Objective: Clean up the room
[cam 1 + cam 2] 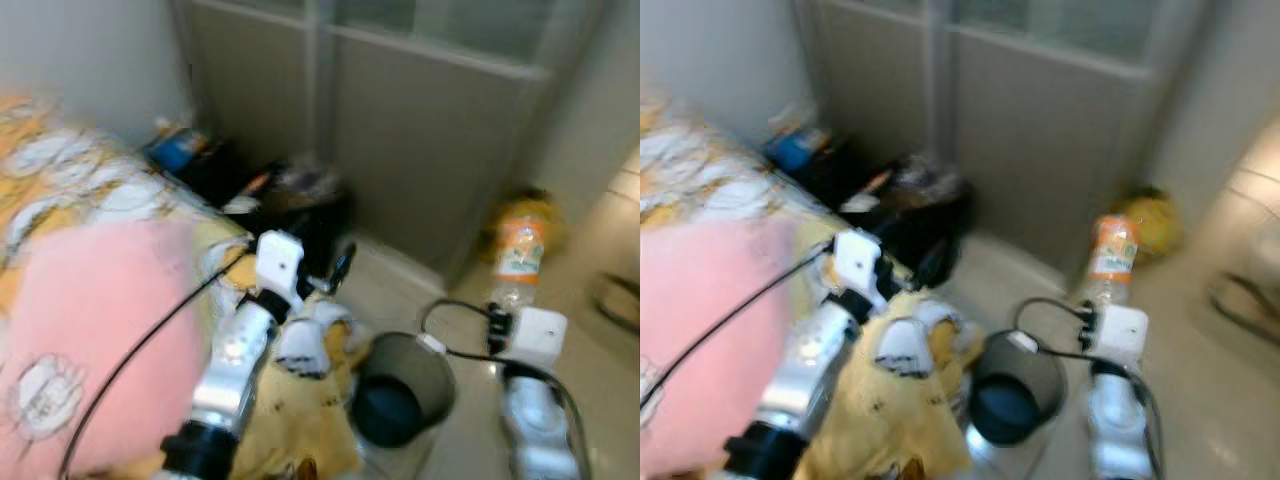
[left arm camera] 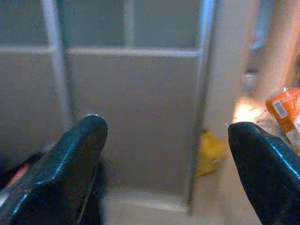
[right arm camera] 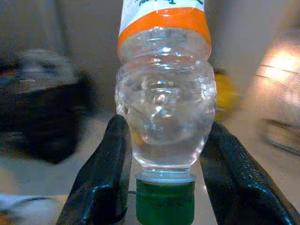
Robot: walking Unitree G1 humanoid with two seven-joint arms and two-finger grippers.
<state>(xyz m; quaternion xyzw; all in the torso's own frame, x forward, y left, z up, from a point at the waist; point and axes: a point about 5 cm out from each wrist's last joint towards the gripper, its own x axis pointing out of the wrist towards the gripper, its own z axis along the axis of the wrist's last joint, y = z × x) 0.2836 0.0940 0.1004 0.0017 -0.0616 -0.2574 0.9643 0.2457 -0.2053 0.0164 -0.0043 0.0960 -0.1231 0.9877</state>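
The right hand (image 3: 164, 178) is clamped on a clear plastic bottle (image 3: 164, 93) with an orange label, held upside down so its green cap (image 3: 165, 204) points back toward the wrist and its long axis runs upright along the fingers. From the head camera, the bottle sits at about 3 o'clock, and the dark round waste bin (image 1: 400, 395) stands on the floor just beside it at about 9 o'clock from that hand, so the right arm is clearly the nearer one for a drop. The left hand (image 2: 164, 168) has its fingers wide apart, empty, above a crumpled yellow cloth (image 1: 300, 420) at the bed's edge. A pink pillow (image 1: 90, 330) lies on the bed at 8 o'clock; black bags (image 1: 290, 205) and grey panelled doors (image 1: 420, 130) stand at 12 o'clock.
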